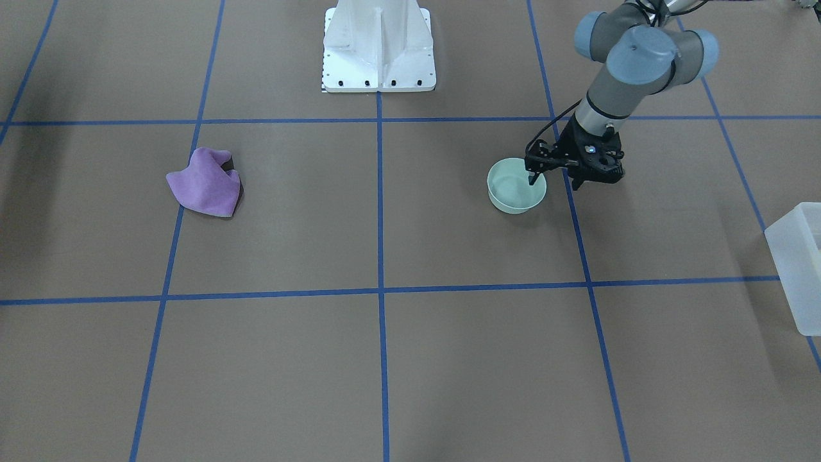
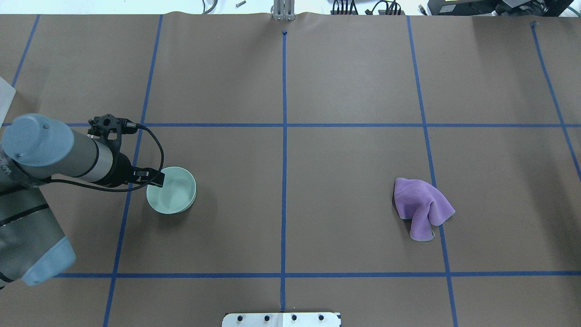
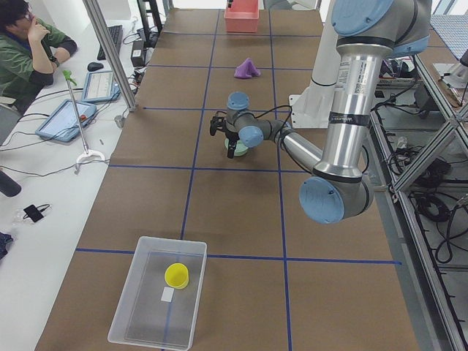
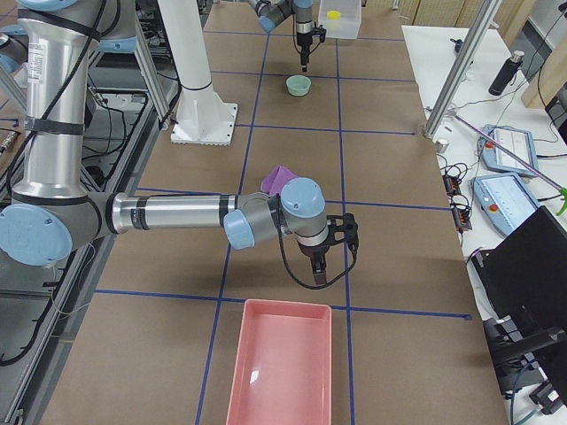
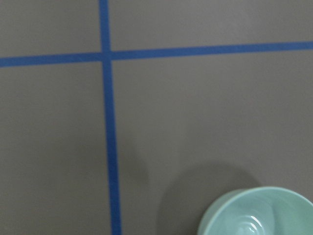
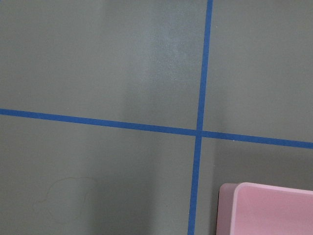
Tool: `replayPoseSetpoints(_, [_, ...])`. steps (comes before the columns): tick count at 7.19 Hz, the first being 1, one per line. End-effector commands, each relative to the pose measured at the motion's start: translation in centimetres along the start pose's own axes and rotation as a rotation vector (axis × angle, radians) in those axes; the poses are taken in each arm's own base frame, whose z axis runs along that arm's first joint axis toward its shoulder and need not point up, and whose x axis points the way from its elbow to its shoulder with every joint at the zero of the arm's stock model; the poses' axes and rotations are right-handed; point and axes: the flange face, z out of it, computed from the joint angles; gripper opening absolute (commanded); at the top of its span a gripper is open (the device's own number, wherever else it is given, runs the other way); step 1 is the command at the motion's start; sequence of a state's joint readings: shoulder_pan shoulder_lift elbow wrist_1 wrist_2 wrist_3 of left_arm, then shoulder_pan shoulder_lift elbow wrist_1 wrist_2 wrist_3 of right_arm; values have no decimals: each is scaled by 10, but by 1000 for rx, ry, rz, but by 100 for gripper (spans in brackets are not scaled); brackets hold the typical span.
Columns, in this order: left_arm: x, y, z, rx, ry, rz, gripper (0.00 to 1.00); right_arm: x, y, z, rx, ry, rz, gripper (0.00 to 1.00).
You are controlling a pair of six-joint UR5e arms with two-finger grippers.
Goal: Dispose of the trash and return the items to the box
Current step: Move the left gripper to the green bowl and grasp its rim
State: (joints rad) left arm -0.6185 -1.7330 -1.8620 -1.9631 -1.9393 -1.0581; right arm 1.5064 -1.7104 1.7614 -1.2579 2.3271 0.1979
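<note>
A brown-papered table (image 2: 354,81) gridded with blue tape carries a mint bowl (image 2: 174,199) on the left, a crumpled purple cloth (image 2: 420,206) on the right, a frosted box (image 3: 150,314) at the far left end, a pink tray (image 4: 279,376) at the right end, and the white robot base (image 1: 378,51).

The near right arm stretches low across the table (image 4: 399,221). The right gripper (image 4: 319,273) hangs fingers-down close to the far rim of the pink tray (image 4: 279,372), beside a blue tape crossing. Whether those fingers are apart or together can't be made out from here. Behind its wrist the purple cloth (image 4: 277,180) peeks out, crumpled. Far up the table, the left gripper (image 4: 304,60) points straight down just over the mint-green bowl (image 4: 299,85). Beyond it sits the box (image 4: 347,27), with something yellow (image 4: 333,15) inside. The white robot base (image 4: 202,115) stands at the left.
</note>
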Motion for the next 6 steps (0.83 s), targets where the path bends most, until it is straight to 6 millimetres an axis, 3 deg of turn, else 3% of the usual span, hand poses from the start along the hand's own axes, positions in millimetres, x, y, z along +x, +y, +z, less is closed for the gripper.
replayPoseSetpoints(1, [26, 13, 26, -3, -13, -11, 21, 2, 0, 2, -3, 1, 2, 100])
replayPoseSetpoints(2, [24, 13, 28, -5, -17, -11, 0, 1, 0, 2, -5, 0, 1, 100])
replayPoseSetpoints(4, [25, 9, 19, 4, -4, -6, 0, 2, 1, 3, -6, 1, 2, 100])
replayPoseSetpoints(5, [24, 3, -2, 24, 17, -10, 0, 2, 1, 2, -5, 1, 3, 100])
replayPoseSetpoints(6, [2, -22, -27, 15, 44, -36, 0, 2, 1, 2, -5, 1, 3, 100])
